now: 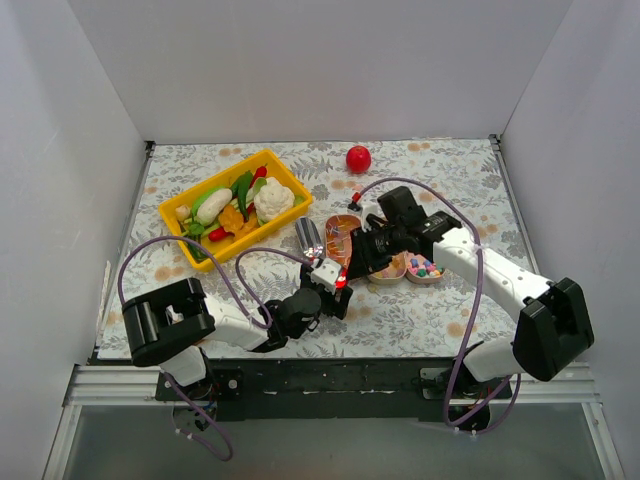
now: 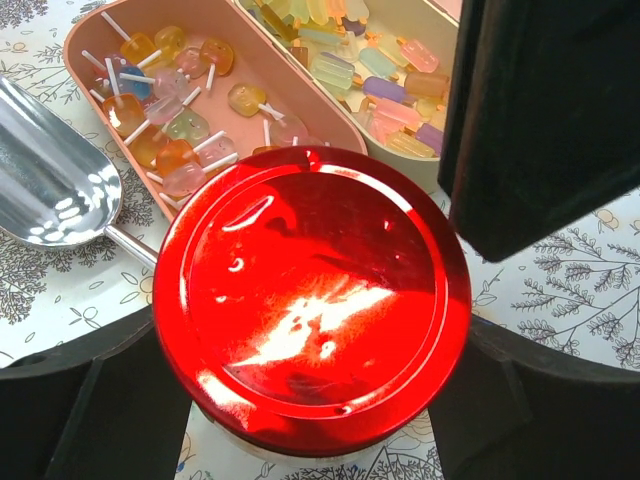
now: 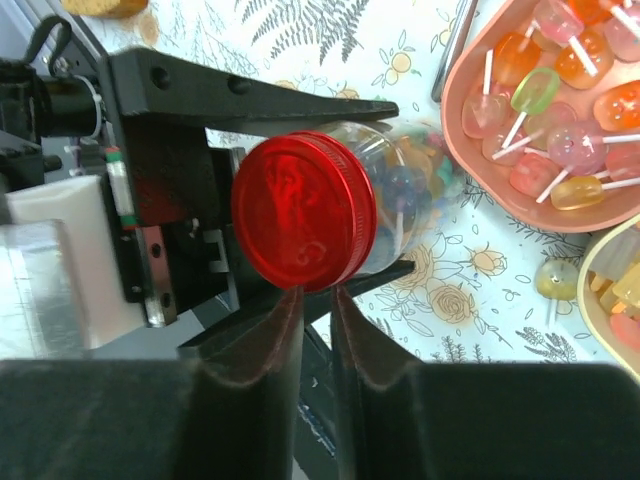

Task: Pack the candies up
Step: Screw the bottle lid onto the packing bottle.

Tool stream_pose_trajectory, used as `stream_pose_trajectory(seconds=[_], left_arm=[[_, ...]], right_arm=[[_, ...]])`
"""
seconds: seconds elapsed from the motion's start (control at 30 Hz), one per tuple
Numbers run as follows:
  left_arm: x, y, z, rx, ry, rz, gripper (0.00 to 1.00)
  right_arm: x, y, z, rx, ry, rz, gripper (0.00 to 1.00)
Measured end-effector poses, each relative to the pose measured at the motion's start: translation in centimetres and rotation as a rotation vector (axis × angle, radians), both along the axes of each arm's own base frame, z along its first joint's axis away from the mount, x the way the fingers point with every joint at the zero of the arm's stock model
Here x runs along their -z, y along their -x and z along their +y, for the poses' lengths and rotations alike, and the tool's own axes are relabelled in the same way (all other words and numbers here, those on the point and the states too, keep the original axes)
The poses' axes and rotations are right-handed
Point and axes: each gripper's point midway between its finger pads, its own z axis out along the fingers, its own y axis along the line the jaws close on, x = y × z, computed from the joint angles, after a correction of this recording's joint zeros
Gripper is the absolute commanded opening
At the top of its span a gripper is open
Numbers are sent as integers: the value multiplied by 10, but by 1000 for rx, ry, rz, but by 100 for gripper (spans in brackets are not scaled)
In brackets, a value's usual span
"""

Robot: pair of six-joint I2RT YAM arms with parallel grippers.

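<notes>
Right gripper [image 3: 318, 296]: jaws drawn almost together with a thin slit between them. The tips sit at the rim of the red lid, and I cannot tell whether they nip that rim or only touch it.
Red lid [image 3: 303, 210]: right at those fingertips, seated on the jar with its face turned up toward both wrist cameras.
Jar [image 3: 375, 140]: just past the right tips, clamped across its clear body by the left gripper [image 1: 338, 288], one black finger on either side.
Candies [image 3: 410, 180]: some show through the jar wall. One stray piece [image 3: 555, 280] lies on the cloth a little off to the side of the right gripper.
Scoop [image 2: 50, 190]: lies just beyond the left gripper, beside the jar, and looks bare.
Pink tray [image 2: 300, 85]: just beyond the jar from the left gripper, holding many sweets on white sticks.
Beige tray [image 2: 405, 15]: next to it, holding pastel bar-shaped pieces.
Far off: the yellow tray [image 1: 260, 238] and the red ball [image 1: 358, 158] are well apart from both grippers.
Step in hand: I judge it to be lid work on a part-filled jar (closing or reopening, the frames do not say which).
Next move calls for: a firm left hold against twisting, and right jaws spread wide enough to span the lid, since they look too narrow for that now.
</notes>
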Motion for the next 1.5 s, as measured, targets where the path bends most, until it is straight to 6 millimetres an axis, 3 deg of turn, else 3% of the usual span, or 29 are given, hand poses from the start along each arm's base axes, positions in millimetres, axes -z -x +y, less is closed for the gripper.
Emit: stream_pose_trajectory(seconds=[0.13,0.3,0.63,1.17,1.5], left_arm=[[0,0,0,-3,1,2,75],[0,0,0,-4,2,3,75],[0,0,0,-4,3,3,75],[0,0,0,-4,3,4,75],[0,0,0,-4,3,4,75]], right_arm=[[-19,-16,1,46,-11,-37,48],[-43,-41,5,79,-56,-96,48],[-12,-39,25,-12,-95,39,40],[-9,-10,34,-127,-140,88,31],[-8,-24,34,-61,-98,55,30]])
